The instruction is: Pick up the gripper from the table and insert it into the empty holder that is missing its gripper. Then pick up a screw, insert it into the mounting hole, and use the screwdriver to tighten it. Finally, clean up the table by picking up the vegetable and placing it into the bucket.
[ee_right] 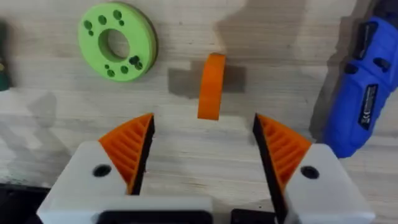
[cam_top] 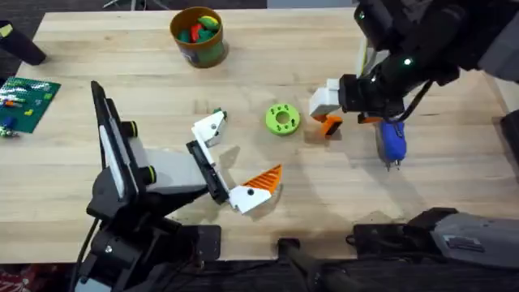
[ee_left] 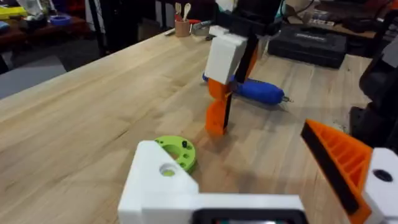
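Fingers of right gripper [ee_right: 202,152] spread wide — loose orange finger [ee_right: 212,86] between them

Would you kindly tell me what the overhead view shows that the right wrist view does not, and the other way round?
Overhead alone: the filled bucket at the far edge, a green circuit board at the left, and the left hand, open, with one bare white bracket and one orange-tipped one. Right wrist alone: the ribbed faces of the right hand's orange pads, spread open. Both: the loose orange finger, the lime-green disc and the blue screwdriver, all lying on the wooden table.
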Robot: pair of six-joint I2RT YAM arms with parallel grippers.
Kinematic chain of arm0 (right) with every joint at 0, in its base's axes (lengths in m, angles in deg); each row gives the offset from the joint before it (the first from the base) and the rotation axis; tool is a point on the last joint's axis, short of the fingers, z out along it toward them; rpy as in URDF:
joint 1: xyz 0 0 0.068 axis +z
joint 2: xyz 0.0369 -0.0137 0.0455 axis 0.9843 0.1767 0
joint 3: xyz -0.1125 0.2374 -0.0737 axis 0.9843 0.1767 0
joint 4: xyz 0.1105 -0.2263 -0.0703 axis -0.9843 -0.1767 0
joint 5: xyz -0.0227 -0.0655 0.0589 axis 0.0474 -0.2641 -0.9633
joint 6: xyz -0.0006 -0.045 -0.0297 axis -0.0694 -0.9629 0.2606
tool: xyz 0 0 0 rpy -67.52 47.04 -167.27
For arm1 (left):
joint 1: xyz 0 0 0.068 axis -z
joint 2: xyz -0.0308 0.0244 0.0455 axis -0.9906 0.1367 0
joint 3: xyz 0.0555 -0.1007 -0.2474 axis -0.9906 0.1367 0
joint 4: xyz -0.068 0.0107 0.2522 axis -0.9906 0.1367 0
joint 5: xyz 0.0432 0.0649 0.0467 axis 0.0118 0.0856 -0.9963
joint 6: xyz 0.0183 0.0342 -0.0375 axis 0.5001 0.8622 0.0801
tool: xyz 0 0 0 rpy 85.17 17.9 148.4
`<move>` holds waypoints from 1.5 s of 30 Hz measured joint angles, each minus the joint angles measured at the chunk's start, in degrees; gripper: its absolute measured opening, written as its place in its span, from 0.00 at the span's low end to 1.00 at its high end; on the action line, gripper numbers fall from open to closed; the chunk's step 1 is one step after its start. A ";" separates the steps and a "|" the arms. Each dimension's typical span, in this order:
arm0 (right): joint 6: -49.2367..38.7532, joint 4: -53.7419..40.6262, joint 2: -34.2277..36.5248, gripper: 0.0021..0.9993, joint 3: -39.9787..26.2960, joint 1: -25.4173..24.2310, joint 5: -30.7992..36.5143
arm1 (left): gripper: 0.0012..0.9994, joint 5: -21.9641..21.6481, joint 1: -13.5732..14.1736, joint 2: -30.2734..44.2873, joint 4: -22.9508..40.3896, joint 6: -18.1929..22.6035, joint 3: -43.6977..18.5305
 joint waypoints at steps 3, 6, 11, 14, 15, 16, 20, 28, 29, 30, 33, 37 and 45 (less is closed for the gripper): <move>2.13 -0.03 -0.01 0.92 -0.16 0.00 -0.02 | 0.99 0.00 0.00 0.02 0.00 -0.02 0.00; 4.41 -0.10 0.16 0.92 -0.17 0.00 -0.02 | 0.99 0.00 0.00 0.00 -0.02 -0.02 0.00; 6.66 -0.11 2.40 0.92 -0.23 0.00 -0.02 | 0.99 0.00 0.00 0.00 0.00 -0.02 0.00; 7.09 -0.05 4.80 0.92 -0.23 0.00 -0.02 | 0.99 0.00 0.00 0.00 -0.02 -0.02 0.00; 7.16 -0.05 5.58 0.92 -0.23 0.00 -0.04 | 0.99 -0.02 0.00 0.02 0.00 -0.02 0.00; 7.26 -0.03 6.32 0.92 -0.23 0.00 -0.02 | 0.99 0.00 0.00 0.02 -0.02 -0.02 0.00; 7.32 0.11 8.72 0.92 -0.23 0.00 -0.02 | 0.99 0.00 0.00 0.00 0.00 -0.02 0.00; 7.32 0.65 10.63 0.92 -0.23 0.00 -0.02 | 0.99 0.07 0.00 0.02 0.00 -0.07 0.00; 7.32 0.65 10.63 0.92 -0.23 0.00 -0.02 | 0.99 0.07 0.00 0.02 -0.02 -0.22 0.00; 7.32 0.65 10.63 0.92 -0.23 0.00 -0.02 | 0.99 0.07 0.00 0.00 0.00 -0.27 0.00; 7.32 0.67 10.63 0.92 -0.23 0.00 -0.02 | 0.99 0.44 0.00 0.02 0.00 -0.46 0.00; 7.32 0.67 10.63 0.92 -0.23 0.00 -0.02 | 0.99 2.77 0.00 0.02 0.06 -0.48 0.00; 7.32 1.09 10.63 0.92 -0.23 0.00 -0.02 | 0.99 9.46 0.00 0.02 0.63 -0.50 0.00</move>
